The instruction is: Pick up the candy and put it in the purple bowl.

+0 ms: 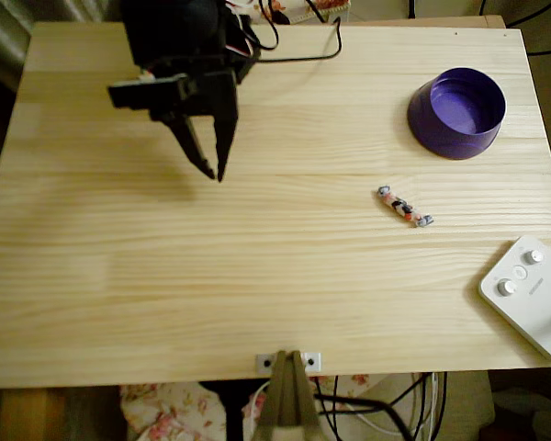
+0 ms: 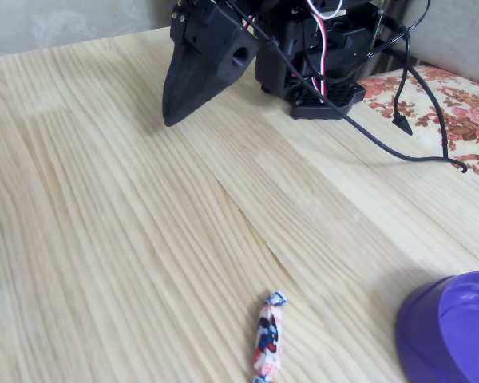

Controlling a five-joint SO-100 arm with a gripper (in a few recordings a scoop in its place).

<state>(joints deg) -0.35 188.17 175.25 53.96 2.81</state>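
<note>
Candy (image 2: 267, 341) lies near purple bowl (image 2: 455, 331); end effector (image 1: 213, 171) shut, well apart from both.

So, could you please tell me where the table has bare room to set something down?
The whole left half of the table is bare below the hand, and so is the wide strip along the near edge. The right side is crowded: purple bowl, candy and white device.
</note>
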